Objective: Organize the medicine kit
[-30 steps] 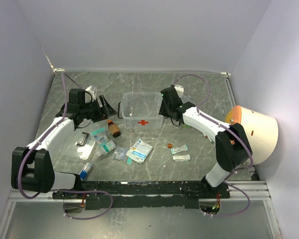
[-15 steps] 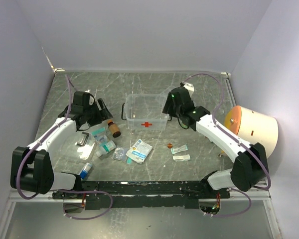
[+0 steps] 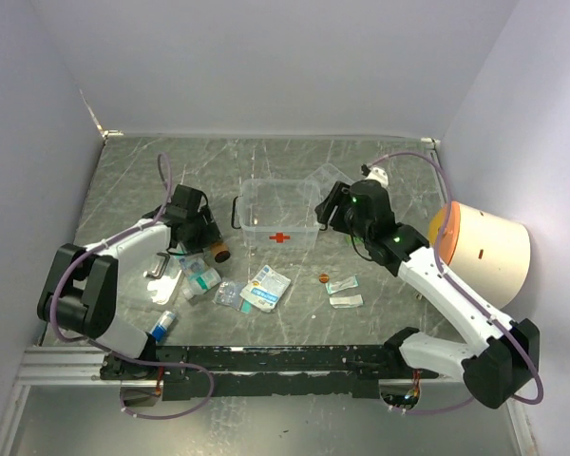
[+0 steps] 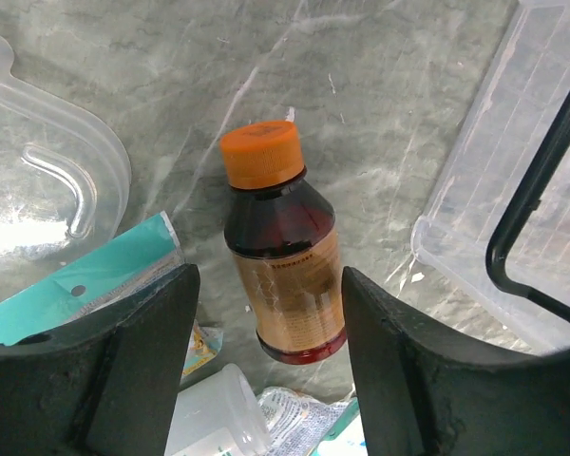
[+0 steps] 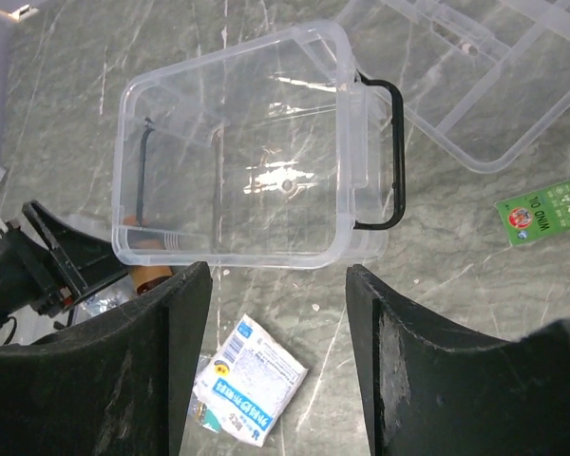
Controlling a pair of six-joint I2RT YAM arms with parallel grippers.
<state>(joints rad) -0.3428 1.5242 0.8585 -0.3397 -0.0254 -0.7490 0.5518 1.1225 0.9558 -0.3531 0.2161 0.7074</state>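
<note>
— Medicine kit (image 3: 277, 236): where is it, what's it like?
— Mid-table, toward the far edge. Clear open-topped box, red cross in front, black side handles.
— Grippers?
— Both spread: left gripper (image 4: 266, 285) straddles a brown orange-capped bottle (image 4: 280, 256); right gripper (image 5: 277, 275) hangs above the kit.

The bottle (image 4: 283, 256) lies just left of the medicine kit (image 3: 278, 236).

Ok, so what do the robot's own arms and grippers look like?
The left arm and right arm have white shells with black joints and bases. A mauve cable loops along each. The left gripper and right gripper are black, with thick matte fingers. A green light glows near the right wrist.
</note>
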